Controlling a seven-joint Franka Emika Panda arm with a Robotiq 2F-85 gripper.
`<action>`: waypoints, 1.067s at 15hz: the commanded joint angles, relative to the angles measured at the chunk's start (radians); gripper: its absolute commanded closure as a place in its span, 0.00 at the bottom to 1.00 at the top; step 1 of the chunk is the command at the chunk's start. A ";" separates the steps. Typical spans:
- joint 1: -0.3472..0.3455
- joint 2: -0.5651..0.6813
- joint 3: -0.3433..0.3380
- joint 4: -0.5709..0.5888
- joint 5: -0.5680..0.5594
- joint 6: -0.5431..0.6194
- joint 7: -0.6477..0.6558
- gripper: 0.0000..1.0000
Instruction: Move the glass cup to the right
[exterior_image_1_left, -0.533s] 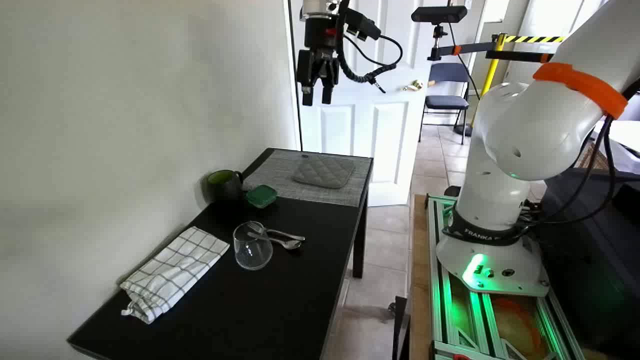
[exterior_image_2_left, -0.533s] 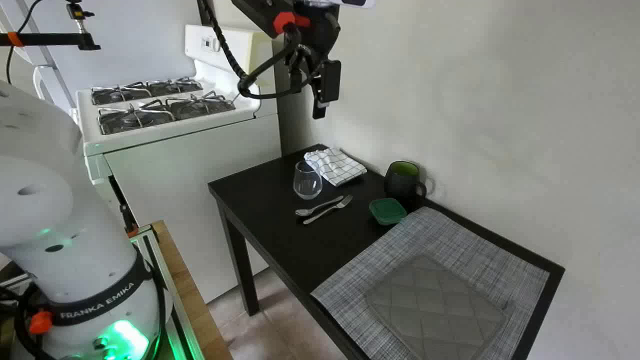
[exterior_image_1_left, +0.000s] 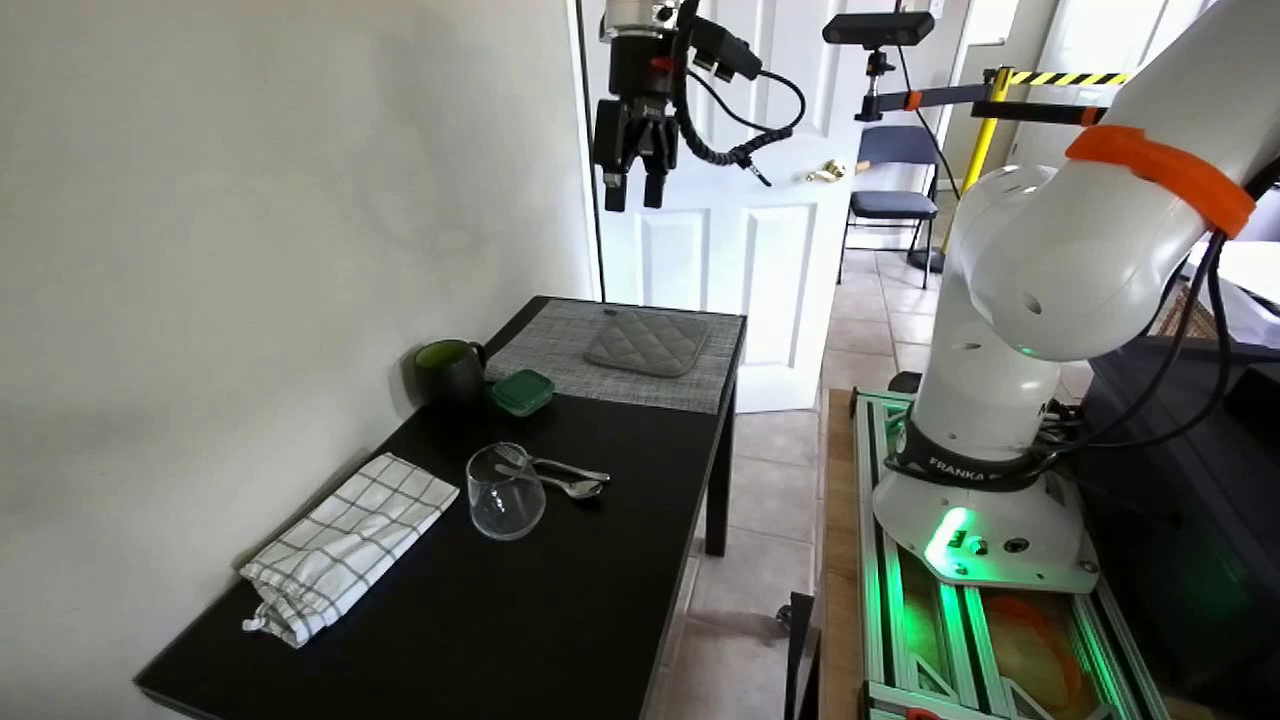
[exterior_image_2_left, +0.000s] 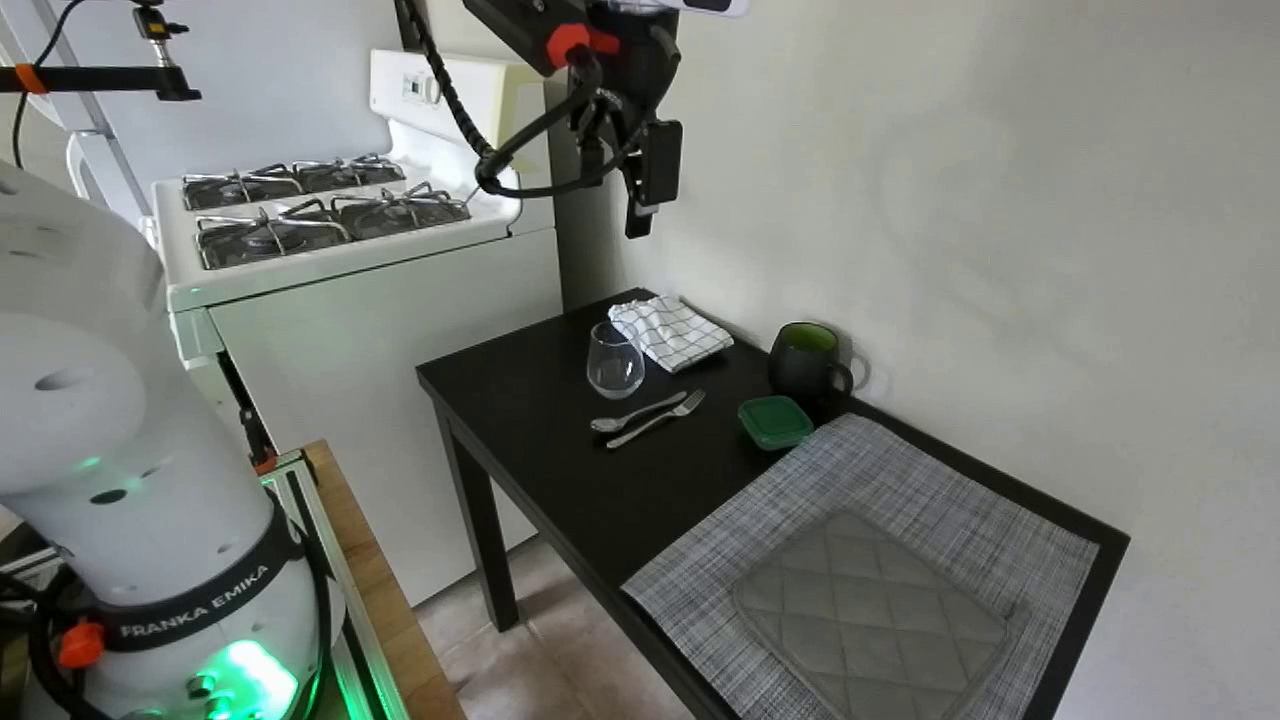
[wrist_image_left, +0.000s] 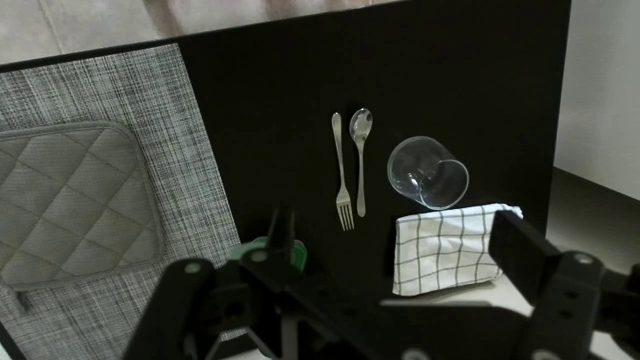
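My gripper (exterior_image_1_left: 634, 195) hangs high, fingers (wrist_image_left: 522, 255) spread, empty | glass (wrist_image_left: 427, 172) stands by the cloth (wrist_image_left: 445, 250) | nothing done yet, I'd say: grasp, rightward shift, release remain

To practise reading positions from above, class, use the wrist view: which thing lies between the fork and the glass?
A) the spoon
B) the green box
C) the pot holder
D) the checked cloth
A: in the wrist view the spoon lies alongside the fork, on the side toward the glass.
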 joint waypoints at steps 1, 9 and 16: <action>-0.015 0.040 0.038 -0.007 0.012 0.057 0.011 0.00; 0.059 0.216 0.183 -0.014 0.013 0.235 0.055 0.00; 0.094 0.433 0.276 0.000 -0.036 0.396 0.108 0.00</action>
